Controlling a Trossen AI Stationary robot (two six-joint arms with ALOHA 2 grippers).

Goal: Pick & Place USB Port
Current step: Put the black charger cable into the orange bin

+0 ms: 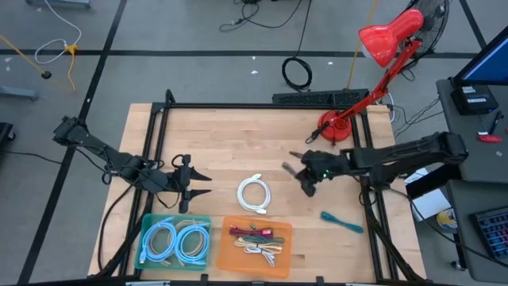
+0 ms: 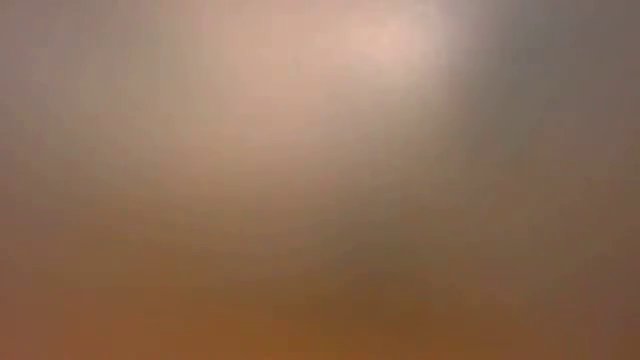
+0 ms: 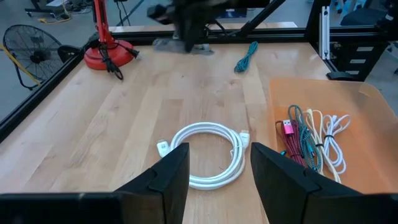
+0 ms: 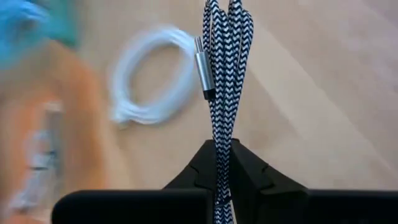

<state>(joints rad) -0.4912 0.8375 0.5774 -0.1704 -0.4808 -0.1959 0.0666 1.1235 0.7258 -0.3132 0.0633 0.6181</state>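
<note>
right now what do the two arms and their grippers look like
Both arms are dark, slim and jointed. The left gripper has two black tapered fingers with flat inner faces. The right gripper is black too, with a small green light on its wrist.

Black-and-white zigzag braided cable (image 4: 222,93), white coiled cable (image 1: 254,194), teal cable (image 1: 342,222), orange tray (image 1: 232,250), turquoise tray (image 1: 147,224), red lamp (image 1: 373,57)

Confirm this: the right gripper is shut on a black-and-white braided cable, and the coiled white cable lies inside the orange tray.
Not quite. The right gripper is shut on the black-and-white braided cable, but the coiled white cable lies on the bare table, beside the orange tray, not in it. The high view shows this.
</note>
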